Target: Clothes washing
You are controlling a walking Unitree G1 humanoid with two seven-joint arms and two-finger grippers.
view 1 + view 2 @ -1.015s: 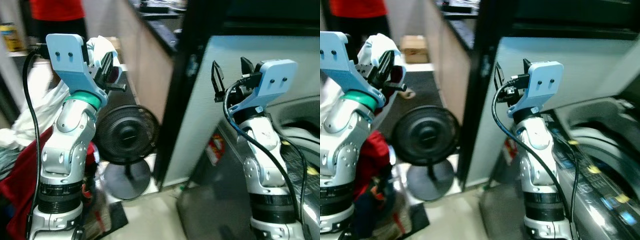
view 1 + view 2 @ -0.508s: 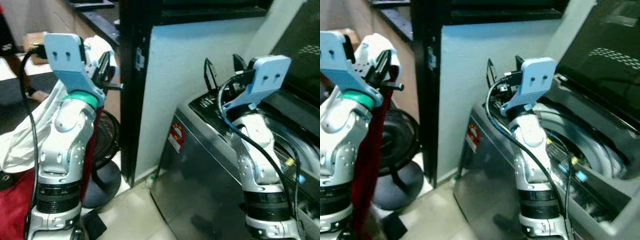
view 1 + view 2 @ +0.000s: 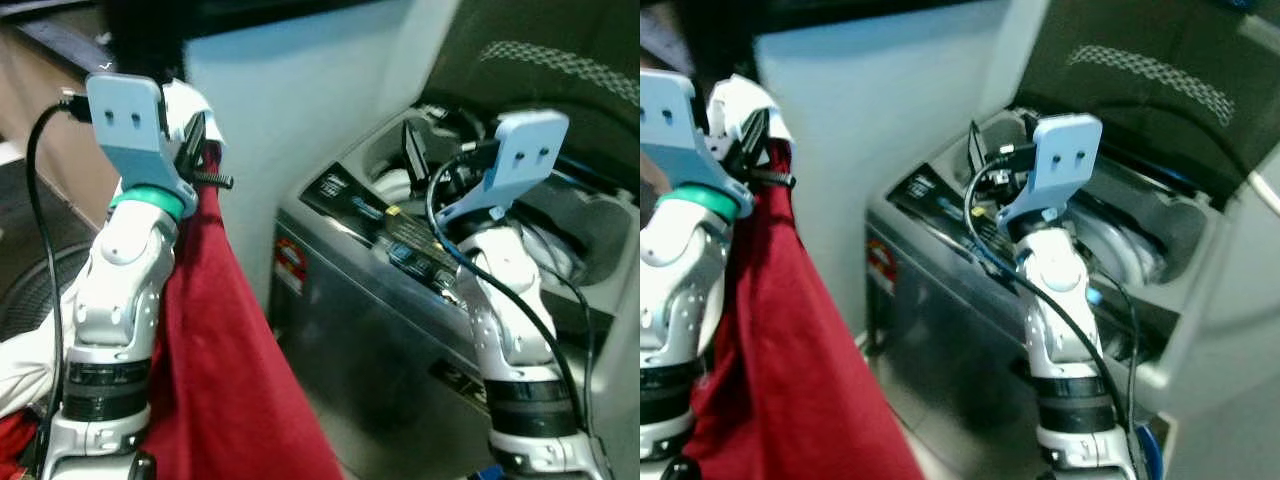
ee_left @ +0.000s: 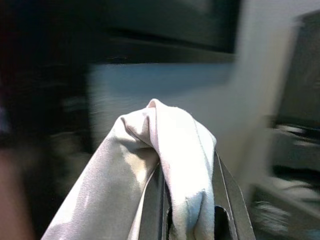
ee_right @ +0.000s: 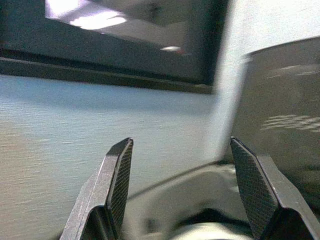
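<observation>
White cloth (image 4: 170, 150) is being pinched by the left gripper (image 4: 192, 220), red cloth (image 3: 225, 360) hanging below. The right gripper (image 5: 185, 192) is being held spread wide, empty, above the blurred washing machine (image 3: 400, 330).

A red garment (image 3: 225, 340) hangs beside a white cloth (image 4: 170, 145). The washing machine (image 3: 370, 330) is silver-grey with a dark lid (image 3: 1140, 90) bearing a pale dotted stripe. The wall (image 3: 290, 80) is pale blue-white.

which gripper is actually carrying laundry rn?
The left gripper: its fingers pinch a white cloth, with a red garment hanging below. The right gripper is open, empty, raised over the washing machine.
</observation>
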